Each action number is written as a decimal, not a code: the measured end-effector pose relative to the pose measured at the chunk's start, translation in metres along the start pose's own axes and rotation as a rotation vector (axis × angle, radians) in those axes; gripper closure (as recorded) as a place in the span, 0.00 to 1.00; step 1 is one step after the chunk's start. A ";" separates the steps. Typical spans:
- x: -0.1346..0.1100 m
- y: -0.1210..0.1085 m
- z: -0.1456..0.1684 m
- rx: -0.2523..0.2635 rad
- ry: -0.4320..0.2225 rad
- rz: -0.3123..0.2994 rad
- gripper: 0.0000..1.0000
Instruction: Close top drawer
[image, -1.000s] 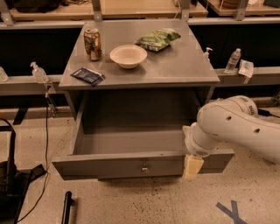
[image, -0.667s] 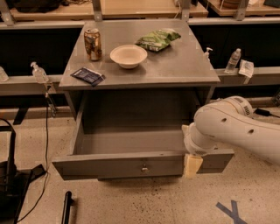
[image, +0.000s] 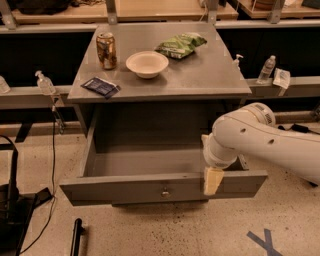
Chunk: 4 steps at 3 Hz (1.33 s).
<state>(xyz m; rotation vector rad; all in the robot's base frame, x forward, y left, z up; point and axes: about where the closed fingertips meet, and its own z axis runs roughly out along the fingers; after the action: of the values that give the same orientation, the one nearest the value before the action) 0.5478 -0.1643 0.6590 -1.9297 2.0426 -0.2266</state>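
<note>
Grey top drawer (image: 110, 187) stands well out under the tabletop (image: 200, 75). Gripper (image: 212, 181) is at the front panel's top edge, right of the knob (image: 164, 191); spread wide. Looks like push setup. Next move: press the panel straight inward.
</note>
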 end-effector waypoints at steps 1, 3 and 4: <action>-0.005 -0.012 0.006 0.016 -0.015 -0.006 0.00; -0.020 -0.032 0.015 0.050 -0.047 -0.030 0.00; -0.020 -0.032 0.014 0.050 -0.047 -0.030 0.00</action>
<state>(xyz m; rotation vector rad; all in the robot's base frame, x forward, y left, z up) 0.5833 -0.1454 0.6584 -1.9187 1.9605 -0.2348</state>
